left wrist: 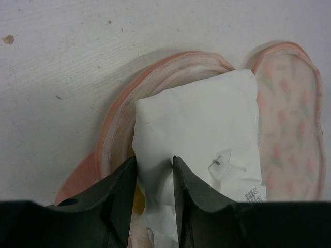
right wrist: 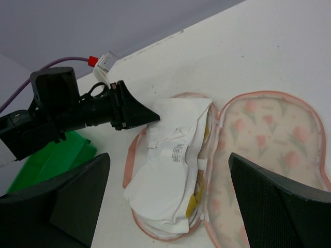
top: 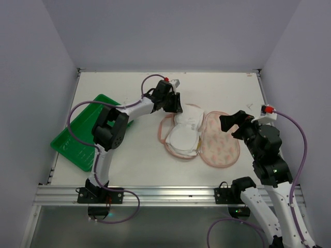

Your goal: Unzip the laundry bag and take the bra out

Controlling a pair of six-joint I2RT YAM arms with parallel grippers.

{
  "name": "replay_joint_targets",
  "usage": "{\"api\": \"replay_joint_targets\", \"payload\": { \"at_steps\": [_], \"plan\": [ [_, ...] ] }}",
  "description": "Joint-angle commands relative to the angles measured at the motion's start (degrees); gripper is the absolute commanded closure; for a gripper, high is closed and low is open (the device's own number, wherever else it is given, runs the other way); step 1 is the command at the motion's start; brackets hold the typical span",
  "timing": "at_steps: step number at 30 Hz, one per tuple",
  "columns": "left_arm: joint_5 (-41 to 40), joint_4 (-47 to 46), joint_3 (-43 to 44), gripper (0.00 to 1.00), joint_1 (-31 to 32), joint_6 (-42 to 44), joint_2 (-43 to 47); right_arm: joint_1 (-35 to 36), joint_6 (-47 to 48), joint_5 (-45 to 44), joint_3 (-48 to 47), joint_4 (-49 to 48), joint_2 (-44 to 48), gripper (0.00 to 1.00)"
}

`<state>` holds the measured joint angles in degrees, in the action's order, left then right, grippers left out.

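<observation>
The laundry bag (top: 223, 147) is seen unzipped and laid open in the middle of the counter (top: 139, 168), its two halves side by side. The bra (top: 185, 133) is lying in the left half, with its white inner side turned up and some mustard-yellow showing at the edges. Its long axis runs from the far side to the near side.

The left hand (left wrist: 154, 175) is placed at the far end of the bra. A fold of the white fabric lies between its fingers, which are still closing, so the bra is judged to be not yet pinched. The right hand (top: 228, 122) is wide open, holds nothing, and hovers just beside the empty right half.

The pull is best made by the left arm, upward and away. The green tray (top: 77, 139) lies to the left, apart from the bag.
</observation>
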<state>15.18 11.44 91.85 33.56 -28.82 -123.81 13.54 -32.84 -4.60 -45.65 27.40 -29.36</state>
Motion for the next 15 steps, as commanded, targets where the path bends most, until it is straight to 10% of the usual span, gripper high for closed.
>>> {"api": "replay_joint_targets", "payload": {
  "at_steps": [1,9,15],
  "plan": [
    [0.38,-3.88,-1.32,0.64,0.36,1.40,2.69,-0.01,-0.38,1.44,0.47,-2.35,-0.78,0.01],
    [0.46,-3.97,-1.76,1.00,0.45,1.75,3.48,-0.01,-0.73,1.88,0.39,-2.35,-0.96,0.01],
    [2.57,-5.02,-4.40,1.00,0.37,-0.10,11.37,-0.01,-1.08,1.70,-0.40,-2.35,-0.43,0.01]
  ]
}}
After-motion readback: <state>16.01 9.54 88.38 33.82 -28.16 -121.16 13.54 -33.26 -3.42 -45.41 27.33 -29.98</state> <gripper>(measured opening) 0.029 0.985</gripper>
